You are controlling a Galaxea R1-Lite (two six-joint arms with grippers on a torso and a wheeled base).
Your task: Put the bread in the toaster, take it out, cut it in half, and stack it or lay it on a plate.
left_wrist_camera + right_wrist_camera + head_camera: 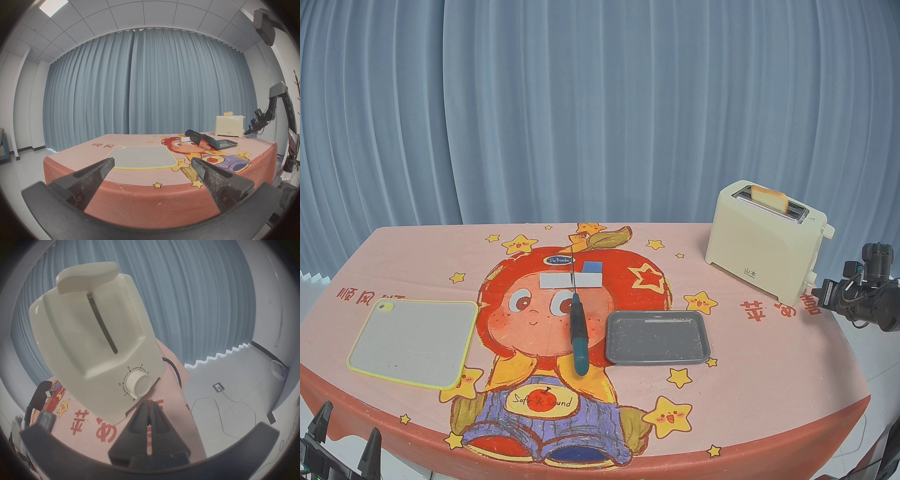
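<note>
head view: toaster (762, 245) by table (781, 381) edge, right end effector (815, 291) beside

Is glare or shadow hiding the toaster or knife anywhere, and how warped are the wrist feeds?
Head view: even light, no glare on the toaster or knife, shadows faint; the curtain bows at the edges. Left wrist view: strong fisheye, dark corners, a bright ceiling light. Right wrist view: toaster looms bulged, dark rim, only a soft sheen on its lever.

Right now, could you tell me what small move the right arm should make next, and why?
Probably raise the shut right gripper onto the toaster lever to press it down: the lever is up and the bread stands proud of the toaster.
</note>
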